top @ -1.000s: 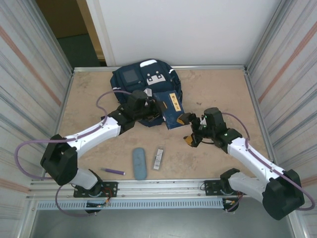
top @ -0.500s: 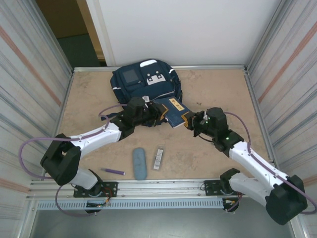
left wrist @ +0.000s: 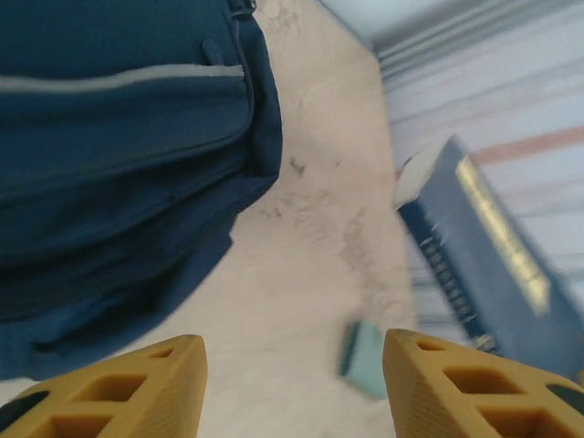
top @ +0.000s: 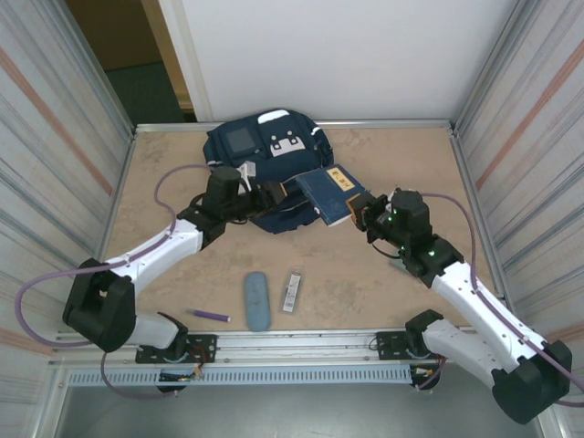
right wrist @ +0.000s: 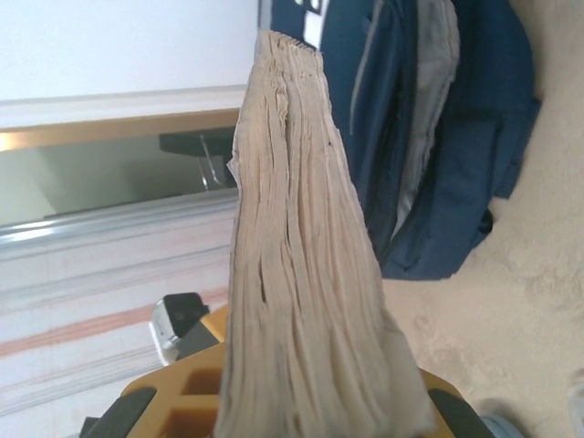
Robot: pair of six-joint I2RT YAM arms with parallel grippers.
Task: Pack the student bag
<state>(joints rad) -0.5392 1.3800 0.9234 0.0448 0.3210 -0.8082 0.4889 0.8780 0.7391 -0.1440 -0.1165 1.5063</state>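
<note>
The student bag (top: 265, 146) lies at the middle of the worktop's (top: 411, 164) far edge, its opening toward the arms. The right fingers (right wrist: 187, 388) are clamped on a thick navy book (top: 330, 192), held clear of the worktop just beside the bag's near right corner, page edges up in the right wrist view. The left fingers (left wrist: 137, 383) stand apart with nothing between them, close to the bag's near side.

The step in hand looks like passing the book from the left gripper to the right. To pack it well later, the left fingers probably need to take the upper lip of the opening and lift it, so that the book meets a gap and not slack fabric. The book should go in spine or narrow edge first, lined up with the slot, and be let go only once it is well inside.

The bag's mouth is hard to read: from above the left arm covers it, and the right wrist view shows only a pale strip of lining between blue panels. A small teal shape low in the left wrist view is too blurred to name.
</note>
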